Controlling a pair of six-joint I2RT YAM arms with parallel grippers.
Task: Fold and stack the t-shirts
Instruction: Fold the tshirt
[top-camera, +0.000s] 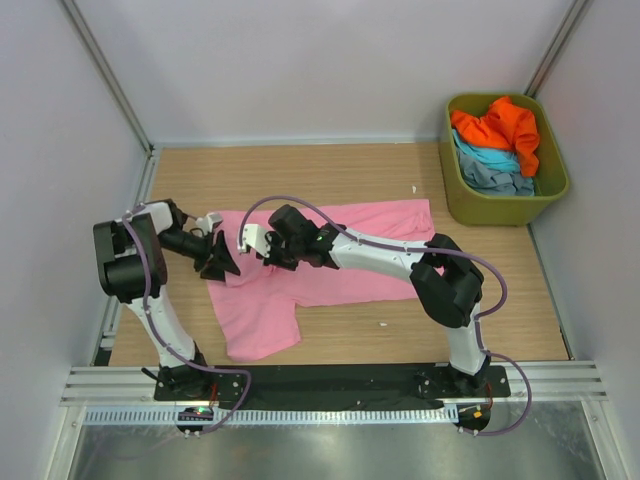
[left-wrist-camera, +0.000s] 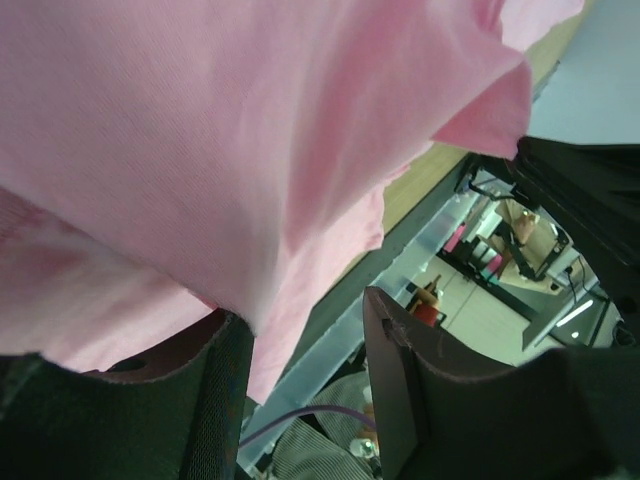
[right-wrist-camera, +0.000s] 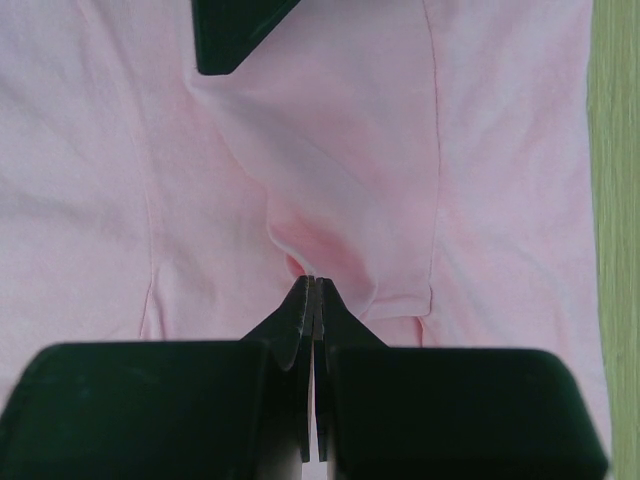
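Observation:
A pink t-shirt (top-camera: 385, 222) lies spread on the wooden table, one part reaching toward the near edge. My right gripper (top-camera: 260, 254) is over its left part, shut on a small raised pinch of the pink t-shirt (right-wrist-camera: 330, 150); the right gripper (right-wrist-camera: 315, 282) shows its tips pressed together with fabric puckered at them. Just to its left, my left gripper (top-camera: 218, 262) is at the shirt's left edge. The left gripper (left-wrist-camera: 305, 350) stands open with pink t-shirt (left-wrist-camera: 220, 140) cloth draped above; a fold touches its left finger (left-wrist-camera: 215, 400), and the gap is empty.
An olive-green tub (top-camera: 500, 208) sits at the back right corner holding crumpled orange (top-camera: 500, 125), light blue (top-camera: 485, 158) and grey-blue (top-camera: 500, 181) t-shirts. White walls enclose the table on three sides. Both arm bases stand on the black rail (top-camera: 330, 380) at the near edge.

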